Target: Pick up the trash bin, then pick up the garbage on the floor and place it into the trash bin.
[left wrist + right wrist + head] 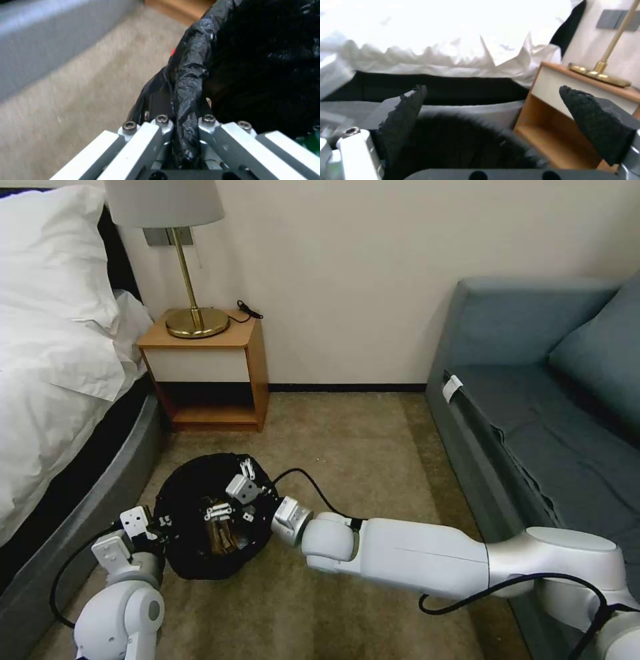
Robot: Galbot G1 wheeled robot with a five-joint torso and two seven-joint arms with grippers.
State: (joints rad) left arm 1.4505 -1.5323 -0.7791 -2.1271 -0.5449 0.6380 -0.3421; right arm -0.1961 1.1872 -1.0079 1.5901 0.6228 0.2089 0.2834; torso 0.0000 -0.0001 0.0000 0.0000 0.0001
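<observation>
Trash bin (200,553): one, on the carpet (373,460) between bed (60,347) and sofa (553,413), in front of the nightstand (210,373).
Left gripper (155,525): jaws pressed together on the bin's black-bagged rim, at the bed side.
Right gripper (233,493): over the bin's mouth, jaws spread, nothing between the pads (403,117).
Step in hand: likely a release into the bin, or just past it.
Doing it well: keep the rim pinch firm and the bin level; lift the right gripper straight up, clear of the loose liner.
Garbage (223,533): brownish pieces inside the bin; exact count cannot tell.
Floor litter: a red speck (172,52) beside the bin, possibly one piece.
</observation>
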